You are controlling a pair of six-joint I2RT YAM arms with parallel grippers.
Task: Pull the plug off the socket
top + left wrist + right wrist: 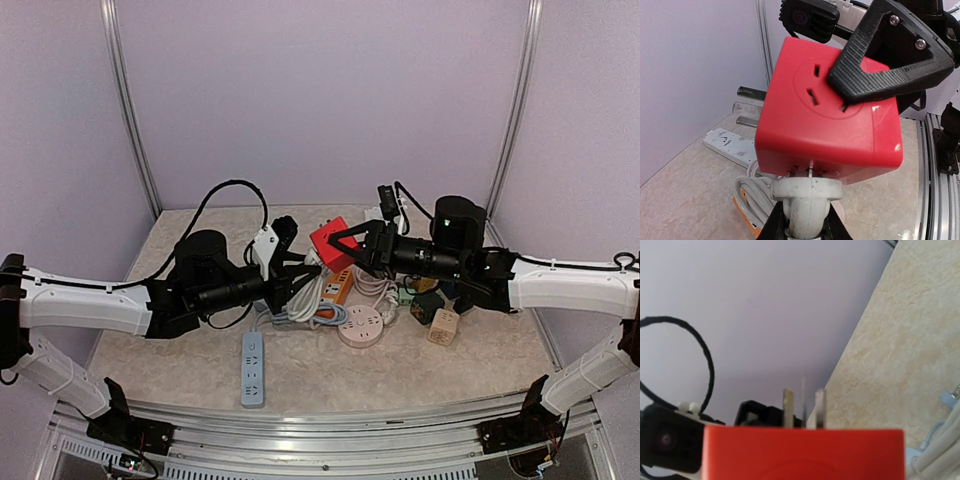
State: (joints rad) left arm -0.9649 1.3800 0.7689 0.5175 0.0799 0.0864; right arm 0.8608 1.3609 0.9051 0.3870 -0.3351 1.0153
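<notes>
Lilac walls [320,100], beige marbled tabletop [180,350]. Left gripper [804,226] pinches grey plug [807,194], jaws nearly closed. Right gripper [346,246], half-wide, holds red cube socket [326,240]. Plug pins mostly hidden.

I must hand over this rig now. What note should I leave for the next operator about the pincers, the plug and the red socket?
Left pincer: shut on the grey plug, at the underside of the cube.
Right pincer: shut on the red socket cube, one finger across its socket face.
Position: cube and plug are held in the air above the table, between the arms.
Done: both grips taken; a thin gap with pins shows between plug and cube.
To do: pull the two apart until the pins come free.
</notes>
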